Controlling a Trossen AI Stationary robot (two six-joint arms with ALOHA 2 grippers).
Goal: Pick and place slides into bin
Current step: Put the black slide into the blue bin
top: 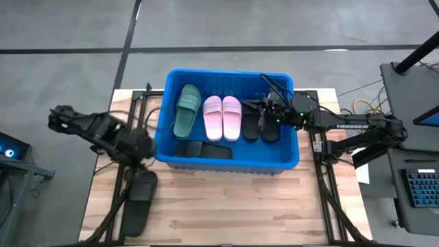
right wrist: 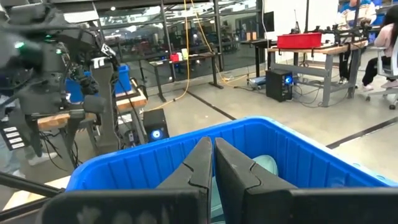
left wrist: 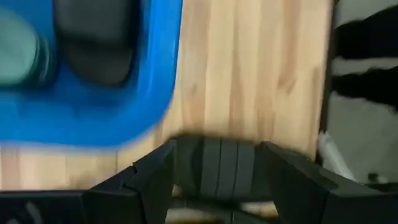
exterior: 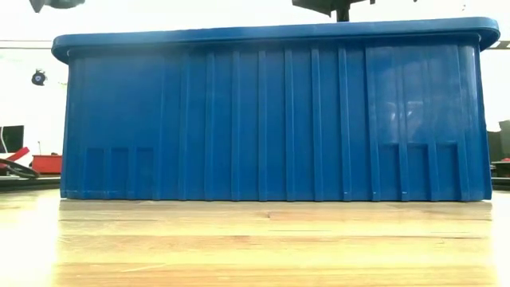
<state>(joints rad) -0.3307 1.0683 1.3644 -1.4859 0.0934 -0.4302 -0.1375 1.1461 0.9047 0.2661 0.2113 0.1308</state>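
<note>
The blue bin (top: pixel 226 163) stands at the middle of the table's far half and fills the low view (exterior: pixel 271 119). In it lie a dark green slide (top: pixel 186 110), a pink pair (top: pixel 223 116), a black pair (top: pixel 260 127) and one more black slide (top: pixel 202 149). My left gripper (top: pixel 140 151) is just outside the bin's near left corner, slanting down and part open above another black slide (top: pixel 140 200). My right gripper (top: pixel 264 113) is shut and empty, level above the bin's right part, fingers (right wrist: pixel 213 162) pointing over the bin (right wrist: pixel 155 162). My left gripper has the black slide below its two partly spread fingers. The fingers come from above, slanting down, at the slide's far end. The rest of the slide (top: pixel 137 213) reaches toward the table's near edge; I cannot tell whether it touches the table.
Bare wooden table top (top: pixel 233 206) spreads in front of the bin. Dark arm frames (top: pixel 322 199) run along both table sides. A desk with a keyboard (top: pixel 418 189) stands to the right. Beyond the table are workbenches and a seated person (right wrist: pixel 385 43).
</note>
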